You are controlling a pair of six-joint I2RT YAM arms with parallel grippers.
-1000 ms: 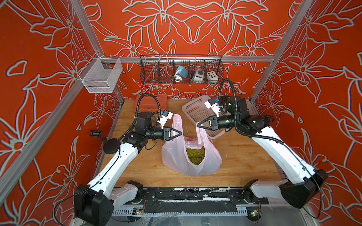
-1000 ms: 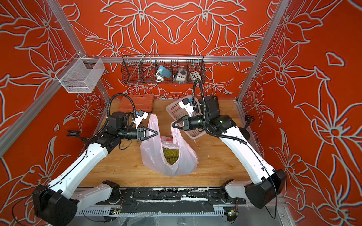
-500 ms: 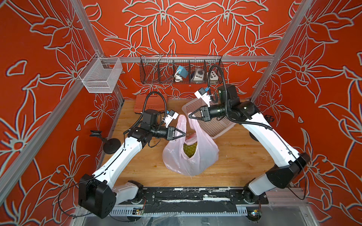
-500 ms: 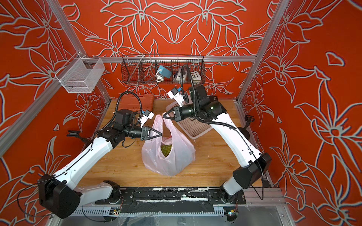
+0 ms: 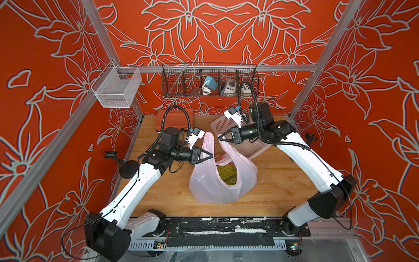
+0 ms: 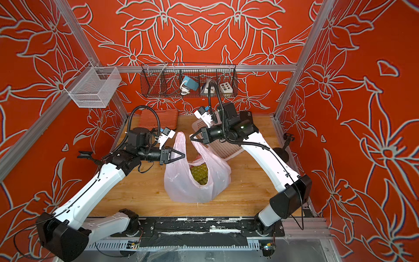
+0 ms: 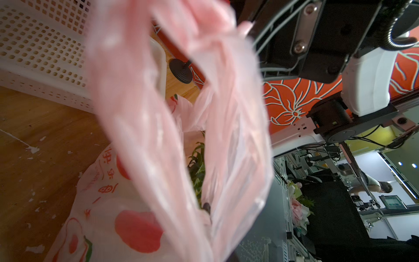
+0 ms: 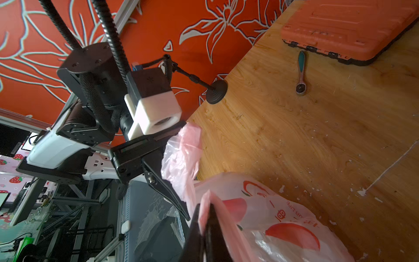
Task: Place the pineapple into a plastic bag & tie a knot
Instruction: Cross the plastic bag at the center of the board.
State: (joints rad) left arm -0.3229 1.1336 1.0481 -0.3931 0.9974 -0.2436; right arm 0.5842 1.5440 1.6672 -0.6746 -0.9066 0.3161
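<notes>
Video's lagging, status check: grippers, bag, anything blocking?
Both shut: left gripper, right gripper each pinching one handle of the plastic bag. Inside it the pineapple; handles apart, no knot. Close behind right gripper: white basket.

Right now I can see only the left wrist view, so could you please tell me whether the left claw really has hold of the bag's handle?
Observer: Yes. In both top views the left claw is shut on one handle of the plastic bag, and the loop end sticks up past it.
Operator: Thank you. And on the other side?
Observer: The right claw is shut on the other handle.
Operator: Are the two tied yet?
Observer: No, they stand apart and uncrossed.
</notes>
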